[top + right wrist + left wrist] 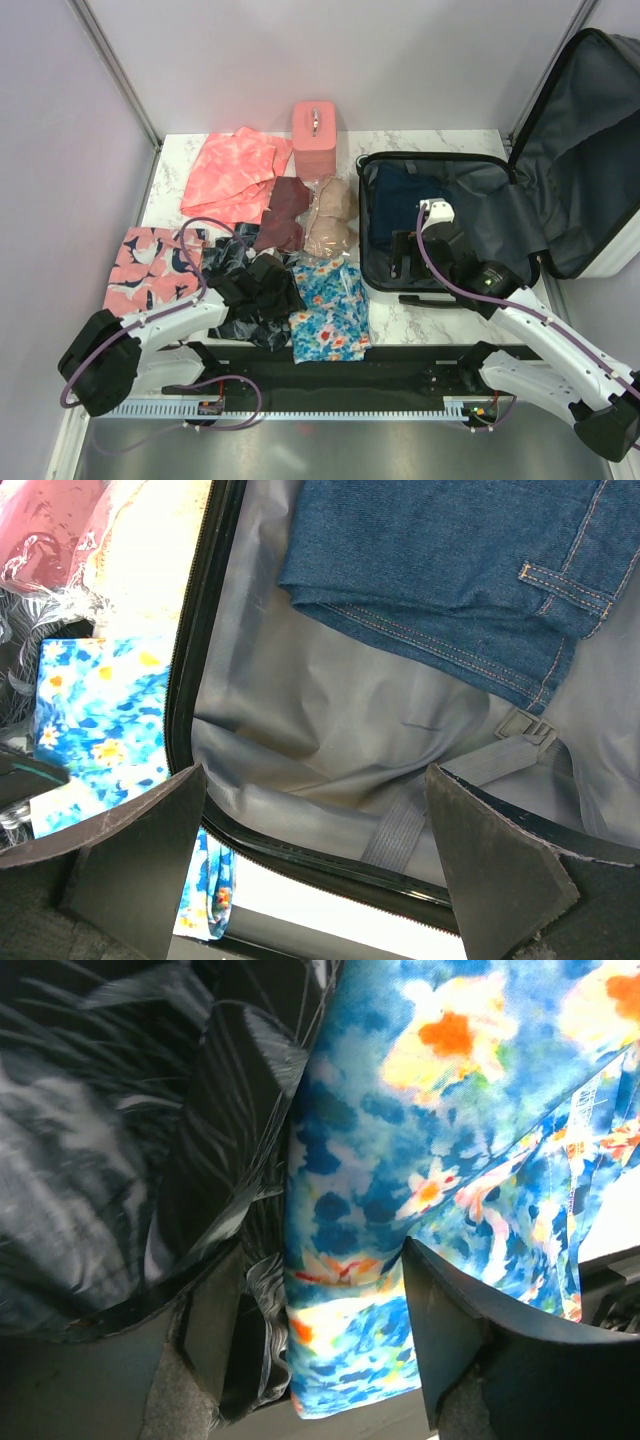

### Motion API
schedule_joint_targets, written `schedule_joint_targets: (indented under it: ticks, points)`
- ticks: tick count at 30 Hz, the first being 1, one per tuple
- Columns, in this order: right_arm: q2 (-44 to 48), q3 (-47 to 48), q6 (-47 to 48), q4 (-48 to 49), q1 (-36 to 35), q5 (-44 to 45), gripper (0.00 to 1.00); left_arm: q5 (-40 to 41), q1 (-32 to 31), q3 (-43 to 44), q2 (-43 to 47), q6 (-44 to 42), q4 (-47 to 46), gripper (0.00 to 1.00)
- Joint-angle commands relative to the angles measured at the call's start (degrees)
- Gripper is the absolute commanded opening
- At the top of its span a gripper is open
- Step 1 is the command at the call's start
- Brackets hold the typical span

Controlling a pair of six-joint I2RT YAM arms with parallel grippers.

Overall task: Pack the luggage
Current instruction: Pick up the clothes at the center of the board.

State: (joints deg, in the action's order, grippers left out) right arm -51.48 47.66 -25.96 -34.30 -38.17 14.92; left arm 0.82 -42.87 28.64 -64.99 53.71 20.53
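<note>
On the marble tabletop (420,140) the luggage (585,140) lies open at the right, its lid propped back against the wall, so I can't see the printed shell from here. I'd call the job barely begun. Only folded jeans (450,570) lie in the grey lining, and everything else is out on the left: a coral garment (235,170), a pink bird-print piece (150,265), a dark leafy bag (225,260), maroon (285,210) and beige (330,220) bundles, a blue floral pack (330,310) and a small pink case (314,135). My right pincer (315,770) hangs wide and empty over the luggage's near corner. My left pincer (318,1250) straddles the floral pack's corner with jaws apart, not visibly pinching. I can read no brand, label or writing anywhere.
</note>
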Motion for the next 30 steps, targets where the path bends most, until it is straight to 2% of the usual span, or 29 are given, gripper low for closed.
schedule_joint_targets:
  ticks: [1, 11, 18, 28, 30]
  points:
    - [-0.2, 0.3, -0.7, 0.6, -0.5, 0.9, 0.98, -2.6, -0.3, 0.7, -2.3, -0.9, -4.8, 0.70]
    - [-0.5, 0.1, -0.7, 0.3, -0.6, 1.2, 0.98, -4.1, -1.1, 4.8, -2.8, -1.5, -6.0, 0.68]
    - [-1.1, 0.4, -0.3, 0.3, -0.7, 1.0, 0.98, -6.7, -2.1, 6.5, -7.0, -2.4, -9.3, 0.67]
    - [-1.3, 0.7, -0.3, 0.3, -0.8, 0.9, 0.98, -6.9, -3.6, 7.3, -8.8, -4.0, -11.7, 0.67]
    - [-1.6, 0.8, -0.1, 0.3, -0.8, 0.9, 0.98, -7.1, -3.8, 7.7, -9.5, -4.1, -11.5, 0.70]
